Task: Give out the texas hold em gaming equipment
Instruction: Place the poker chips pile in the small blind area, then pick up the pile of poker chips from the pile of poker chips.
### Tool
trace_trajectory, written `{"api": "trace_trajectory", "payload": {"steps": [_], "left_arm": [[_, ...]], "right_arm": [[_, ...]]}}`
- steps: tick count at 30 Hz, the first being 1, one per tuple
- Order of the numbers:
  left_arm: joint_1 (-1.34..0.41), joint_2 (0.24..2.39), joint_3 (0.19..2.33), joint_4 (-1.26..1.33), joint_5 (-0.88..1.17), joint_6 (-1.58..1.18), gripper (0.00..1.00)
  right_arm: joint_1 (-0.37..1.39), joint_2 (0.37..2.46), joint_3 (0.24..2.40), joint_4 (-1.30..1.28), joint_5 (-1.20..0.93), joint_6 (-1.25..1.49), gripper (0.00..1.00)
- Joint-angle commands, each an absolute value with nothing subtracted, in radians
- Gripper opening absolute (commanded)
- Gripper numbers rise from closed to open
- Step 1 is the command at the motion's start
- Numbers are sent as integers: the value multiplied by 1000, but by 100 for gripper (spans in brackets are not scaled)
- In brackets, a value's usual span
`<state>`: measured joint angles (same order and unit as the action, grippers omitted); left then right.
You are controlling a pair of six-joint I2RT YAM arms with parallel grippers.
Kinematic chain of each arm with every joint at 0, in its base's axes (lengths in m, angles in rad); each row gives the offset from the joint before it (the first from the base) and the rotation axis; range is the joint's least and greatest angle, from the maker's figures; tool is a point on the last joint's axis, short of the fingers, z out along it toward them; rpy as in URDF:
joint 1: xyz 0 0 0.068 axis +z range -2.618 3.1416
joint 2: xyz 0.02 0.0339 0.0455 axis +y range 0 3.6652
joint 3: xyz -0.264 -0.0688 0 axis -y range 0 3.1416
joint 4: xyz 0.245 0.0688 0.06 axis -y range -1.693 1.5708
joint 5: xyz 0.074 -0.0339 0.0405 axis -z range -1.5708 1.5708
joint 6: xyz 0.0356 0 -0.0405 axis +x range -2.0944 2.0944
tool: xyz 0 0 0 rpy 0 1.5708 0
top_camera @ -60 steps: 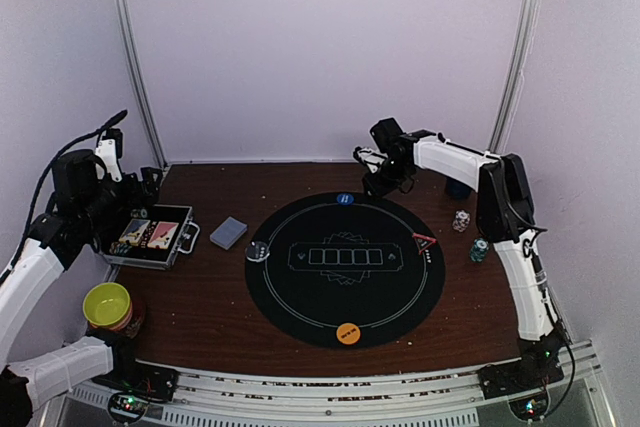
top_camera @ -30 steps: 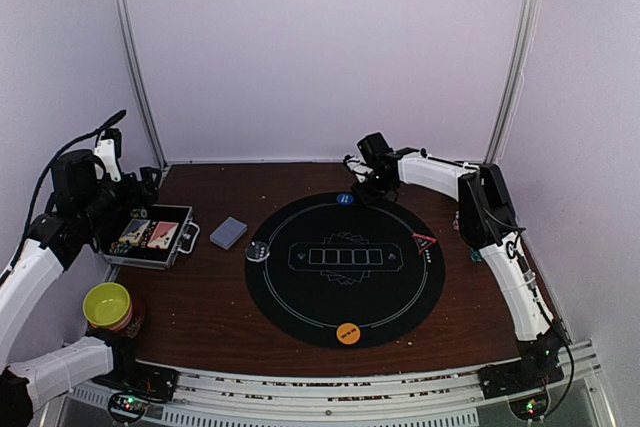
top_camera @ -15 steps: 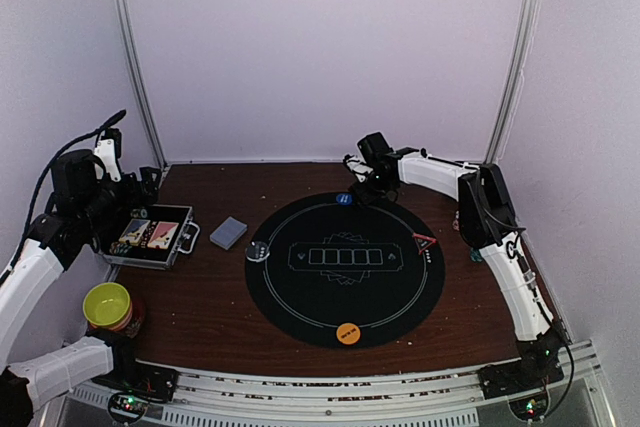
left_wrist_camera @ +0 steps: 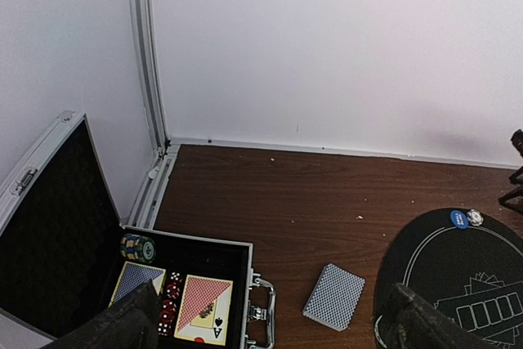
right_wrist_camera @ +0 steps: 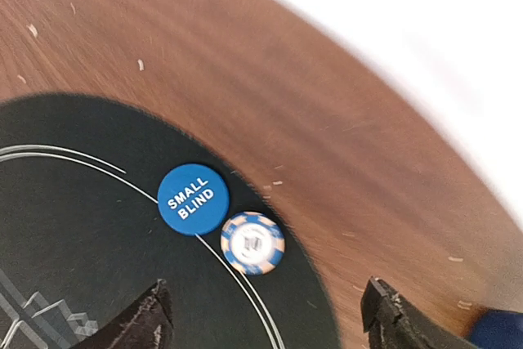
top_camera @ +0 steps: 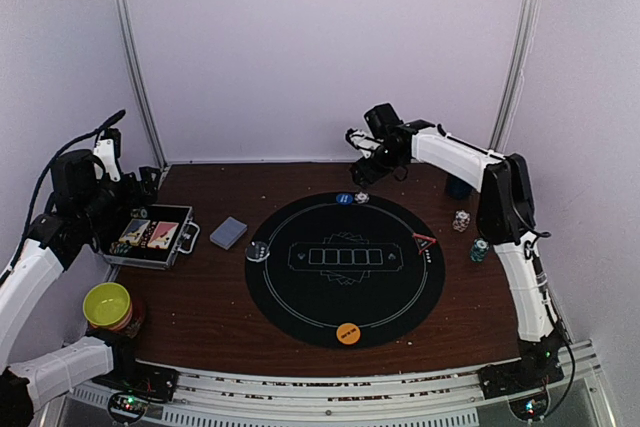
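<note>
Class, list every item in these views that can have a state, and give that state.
Case: open, lid raised.
Left gripper: open, empty.
Right gripper: open, empty.
Card deck: face down on the table.
Striped chip: flat on the mat.
Small blind button: label up.

I work at a dark brown wooden counter (top_camera: 215,307) flecked with pale crumbs. A plain white far wall (top_camera: 320,47) closes it off, with white walls on the left (top_camera: 50,47) and right (top_camera: 590,97). A metal post stands in each far corner, left (top_camera: 133,57) and right (top_camera: 517,47). A ridged metal rail (top_camera: 330,402) runs along the near edge. The light is soft and even.
</note>
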<state>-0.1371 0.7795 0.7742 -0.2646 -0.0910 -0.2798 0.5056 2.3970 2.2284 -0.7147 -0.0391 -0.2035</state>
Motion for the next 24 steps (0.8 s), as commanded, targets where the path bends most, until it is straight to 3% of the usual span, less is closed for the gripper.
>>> {"api": "trace_trajectory", "payload": {"steps": [1,14,19,24], "left_arm": [[-129,771,790,-246,-91,-278,98],[-127,771,790,-247,-74,-279,98],[-128,768,792,-246,-66,-282,98],[-127,763,789,-246,-78,-282,98]], "right_arm": [[497,2222,2196,-818,45,-205,85],[199,1764,1519,-744,-114,-190,87],[110,1715,1365,-679,-133,-207,85],[95,1774,1359,-666,-139,-203,84]]}}
